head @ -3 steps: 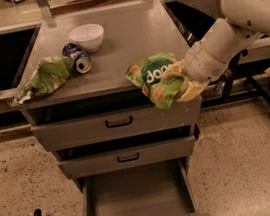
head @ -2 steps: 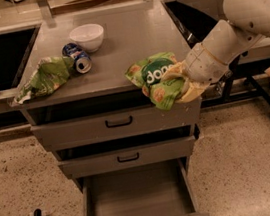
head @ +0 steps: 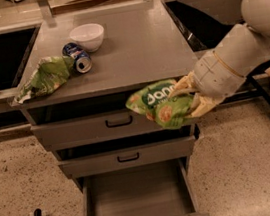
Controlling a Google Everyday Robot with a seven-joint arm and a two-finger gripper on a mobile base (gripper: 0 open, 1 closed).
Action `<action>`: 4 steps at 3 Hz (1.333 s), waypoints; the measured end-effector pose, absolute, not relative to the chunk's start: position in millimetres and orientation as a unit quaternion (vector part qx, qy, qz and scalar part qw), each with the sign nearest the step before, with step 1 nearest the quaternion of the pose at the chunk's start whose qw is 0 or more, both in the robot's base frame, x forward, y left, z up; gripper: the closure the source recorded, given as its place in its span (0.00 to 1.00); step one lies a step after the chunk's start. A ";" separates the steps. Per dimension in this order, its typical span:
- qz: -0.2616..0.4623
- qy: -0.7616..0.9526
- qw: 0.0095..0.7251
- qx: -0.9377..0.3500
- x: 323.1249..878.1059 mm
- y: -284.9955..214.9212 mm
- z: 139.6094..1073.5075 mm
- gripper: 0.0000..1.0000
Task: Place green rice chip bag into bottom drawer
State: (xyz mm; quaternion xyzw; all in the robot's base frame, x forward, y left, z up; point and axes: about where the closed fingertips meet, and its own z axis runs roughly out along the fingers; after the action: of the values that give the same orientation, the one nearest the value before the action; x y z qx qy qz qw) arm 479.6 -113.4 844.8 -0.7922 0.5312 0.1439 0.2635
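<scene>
Down front, the bottom drawer (head: 138,195) stood pulled out, its flat floor showing. Above it, the claw (head: 190,99) pinched the green rice chip bag (head: 157,104) from the right, holding it in the air before the top drawer front (head: 78,131), just off the counter (head: 135,44) edge. Farther back on the counter lay a paler green bag (head: 44,78), a tipped blue can (head: 78,58) and a white bowl (head: 87,36).
</scene>
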 end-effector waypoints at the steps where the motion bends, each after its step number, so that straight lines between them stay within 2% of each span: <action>1: 0.182 0.556 0.239 -0.775 438.1 -120.0 813.2 1.00; 2: 0.190 0.559 0.229 -0.774 429.4 -120.4 802.8 1.00; 3: 0.204 0.558 0.239 -0.768 444.7 -118.0 786.9 1.00; 4: 0.234 0.589 0.236 -0.737 458.1 -120.6 704.4 1.00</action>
State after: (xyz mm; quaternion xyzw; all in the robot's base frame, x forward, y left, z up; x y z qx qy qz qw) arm 458.1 -120.6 704.4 -0.7366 0.5890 0.2340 0.2363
